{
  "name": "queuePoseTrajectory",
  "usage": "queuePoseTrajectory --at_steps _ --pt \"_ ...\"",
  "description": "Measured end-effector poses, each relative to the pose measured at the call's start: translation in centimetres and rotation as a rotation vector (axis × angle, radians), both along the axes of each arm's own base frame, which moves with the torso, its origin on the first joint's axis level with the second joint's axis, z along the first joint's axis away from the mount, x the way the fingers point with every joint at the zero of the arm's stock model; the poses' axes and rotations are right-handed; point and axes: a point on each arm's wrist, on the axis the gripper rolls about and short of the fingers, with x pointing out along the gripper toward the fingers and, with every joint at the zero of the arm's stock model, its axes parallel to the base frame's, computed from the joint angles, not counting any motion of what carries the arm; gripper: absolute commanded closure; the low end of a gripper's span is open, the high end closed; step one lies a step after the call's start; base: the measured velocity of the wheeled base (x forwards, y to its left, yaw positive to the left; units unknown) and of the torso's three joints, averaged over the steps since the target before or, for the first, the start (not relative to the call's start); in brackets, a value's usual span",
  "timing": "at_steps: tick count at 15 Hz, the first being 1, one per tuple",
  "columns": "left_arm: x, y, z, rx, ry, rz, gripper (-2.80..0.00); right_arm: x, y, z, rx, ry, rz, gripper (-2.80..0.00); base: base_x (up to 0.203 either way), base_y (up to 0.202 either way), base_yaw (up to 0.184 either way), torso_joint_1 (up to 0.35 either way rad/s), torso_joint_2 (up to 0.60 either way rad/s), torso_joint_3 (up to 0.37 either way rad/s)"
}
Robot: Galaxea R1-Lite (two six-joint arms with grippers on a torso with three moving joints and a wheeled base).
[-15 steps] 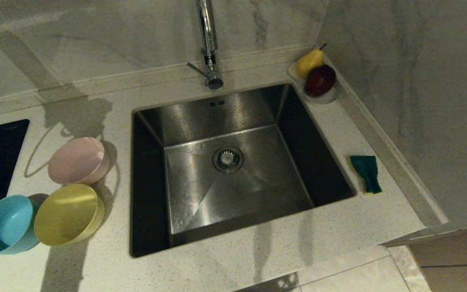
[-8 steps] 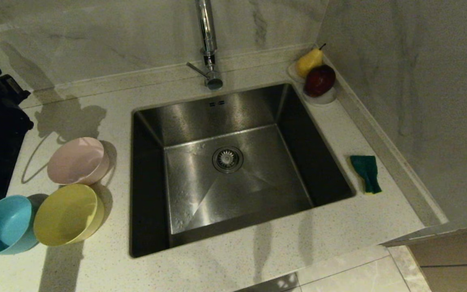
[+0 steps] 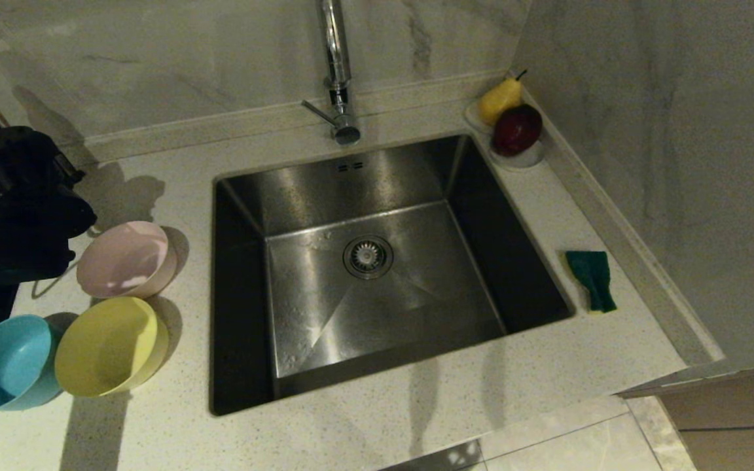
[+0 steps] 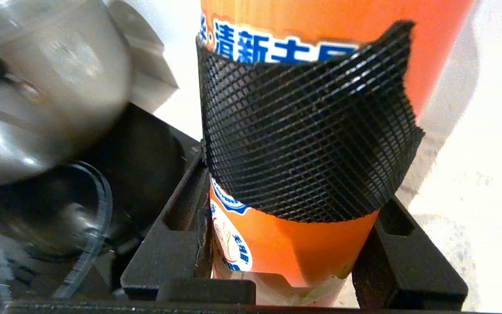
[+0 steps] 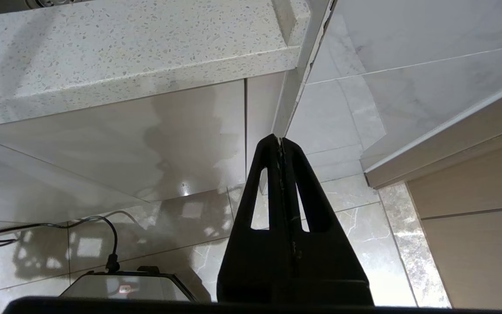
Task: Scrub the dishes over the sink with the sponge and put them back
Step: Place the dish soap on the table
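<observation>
Bottle [image 4: 294, 131], orange and wrapped in black mesh, sits clamped between my left gripper's [image 4: 292, 257] fingers at the counter's far left, beside the pink bowl [image 3: 126, 260]. Yellow bowl [image 3: 110, 345] and blue bowl [image 3: 5, 362] lie nearer me. Sponge [image 3: 592, 279] rests right of the sink [image 3: 377, 261]. My right gripper [image 5: 280, 144] hangs pinched together below the counter.

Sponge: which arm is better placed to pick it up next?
Right, probably. The sponge lies right of the sink; the left tool, across it, grips an orange bottle. The right tool is shut and empty, though parked below the counter.
</observation>
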Motion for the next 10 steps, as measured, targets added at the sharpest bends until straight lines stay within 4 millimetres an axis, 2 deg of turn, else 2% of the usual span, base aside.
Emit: queuePoseTrajectory --at_steps 6,10 --pt "1.8 0.2 -1.9 0.001 -0.027 -0.004 0.0 0.0 0.0 0.0 0.0 0.0 0.0 0.0 0.0 0.0 0.0 0.0 0.0 0.0" --pt "2.1 0.3 -1.5 0.018 -0.069 -0.003 0.0 0.0 0.0 0.0 0.0 0.0 0.0 0.0 0.0 0.0 0.0 0.0 0.0 0.0"
